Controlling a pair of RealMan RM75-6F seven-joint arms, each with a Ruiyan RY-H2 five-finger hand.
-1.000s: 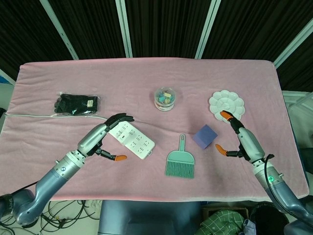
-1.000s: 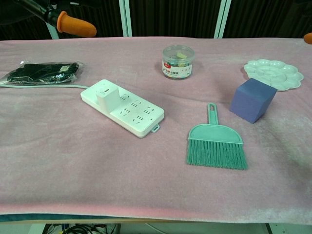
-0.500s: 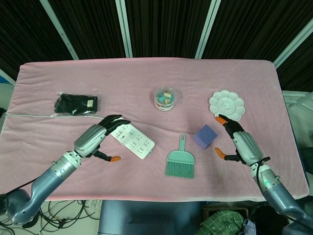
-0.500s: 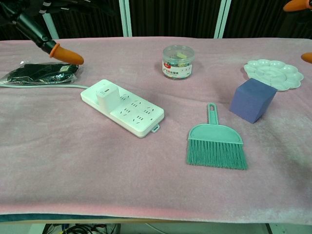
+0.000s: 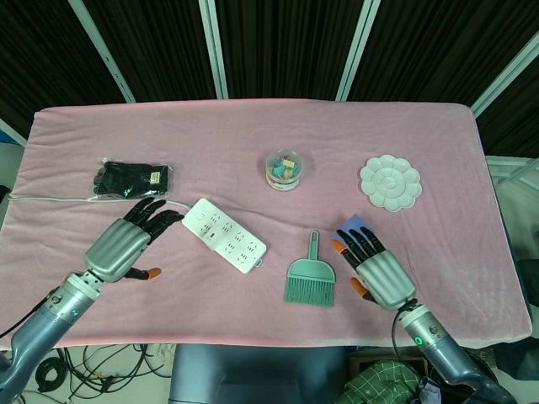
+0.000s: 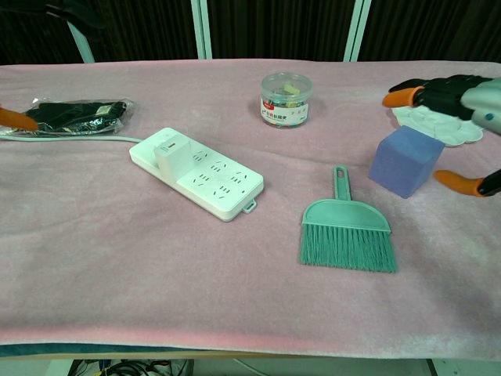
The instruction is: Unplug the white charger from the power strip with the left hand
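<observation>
The white power strip lies slantwise left of the table's middle. The white charger stands plugged into the strip's left end. My left hand hovers just left of the strip with its fingers spread, holding nothing; its fingertips stop short of the charger. In the chest view only one orange fingertip of it shows at the left edge. My right hand is open at the front right, beside the blue cube, and empty.
Black gloves and a white cable lie behind the left hand. A jar of clips stands mid-table. A green hand brush lies by the right hand, and a white palette sits at the back right.
The left hand has pulled back left and toward me, off the strip's end, uncovering the charger. The right hand has swung in toward the cube with its palm turned down.
</observation>
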